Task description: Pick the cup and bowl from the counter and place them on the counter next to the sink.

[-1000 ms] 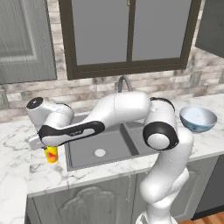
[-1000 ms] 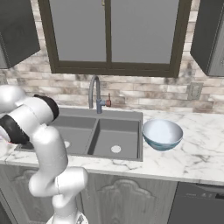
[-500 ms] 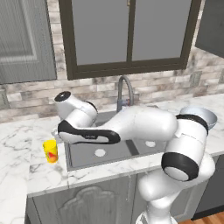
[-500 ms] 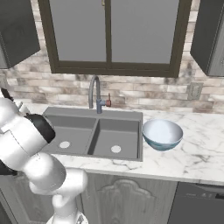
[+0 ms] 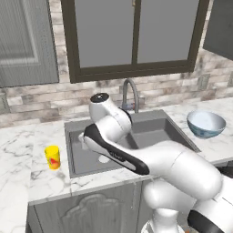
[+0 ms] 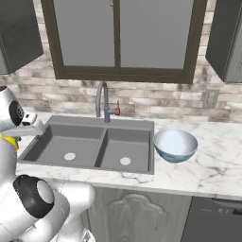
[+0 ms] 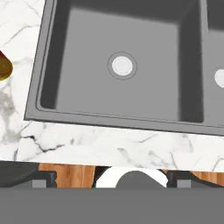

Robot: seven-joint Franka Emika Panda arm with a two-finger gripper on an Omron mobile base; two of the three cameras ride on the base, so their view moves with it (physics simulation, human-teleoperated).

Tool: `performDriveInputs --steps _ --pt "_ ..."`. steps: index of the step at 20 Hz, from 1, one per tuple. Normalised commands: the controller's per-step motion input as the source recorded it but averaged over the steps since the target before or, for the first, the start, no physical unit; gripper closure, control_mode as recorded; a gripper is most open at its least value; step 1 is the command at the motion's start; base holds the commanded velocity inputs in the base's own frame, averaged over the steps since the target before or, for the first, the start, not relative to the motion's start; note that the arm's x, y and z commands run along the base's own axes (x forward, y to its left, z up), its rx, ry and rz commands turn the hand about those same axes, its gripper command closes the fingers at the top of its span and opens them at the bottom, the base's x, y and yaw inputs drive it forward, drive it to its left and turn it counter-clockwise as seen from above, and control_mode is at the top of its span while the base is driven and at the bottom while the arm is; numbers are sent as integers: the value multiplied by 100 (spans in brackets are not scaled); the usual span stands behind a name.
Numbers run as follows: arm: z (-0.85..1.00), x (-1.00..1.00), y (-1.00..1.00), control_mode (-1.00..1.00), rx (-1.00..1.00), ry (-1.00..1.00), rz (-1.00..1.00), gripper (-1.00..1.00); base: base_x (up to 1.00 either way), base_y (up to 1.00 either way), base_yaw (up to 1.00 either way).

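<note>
Left base view: cup [image 5: 52, 157] stands on counter [image 5: 45, 182] at nine o'clock of sink [image 5: 113, 145], set down beside it. Gripper fingers spread wide, empty. Bowl [image 5: 206, 124] waits at three o'clock, probably next.

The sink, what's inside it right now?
The sink holds only two round drains, one per basin. The arm covers part of the left basin in the left base view.

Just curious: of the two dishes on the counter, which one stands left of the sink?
The cup, small and yellow, left of the sink; the wide blue bowl sits right.
</note>
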Motion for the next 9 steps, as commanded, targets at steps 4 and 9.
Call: performDriveInputs --steps 4,9 --pt "0 -69 -74 -100 8 0 1 -100 0 0 0" --pt "6 -45 -71 -100 5 0 1 -100 0 0 0"
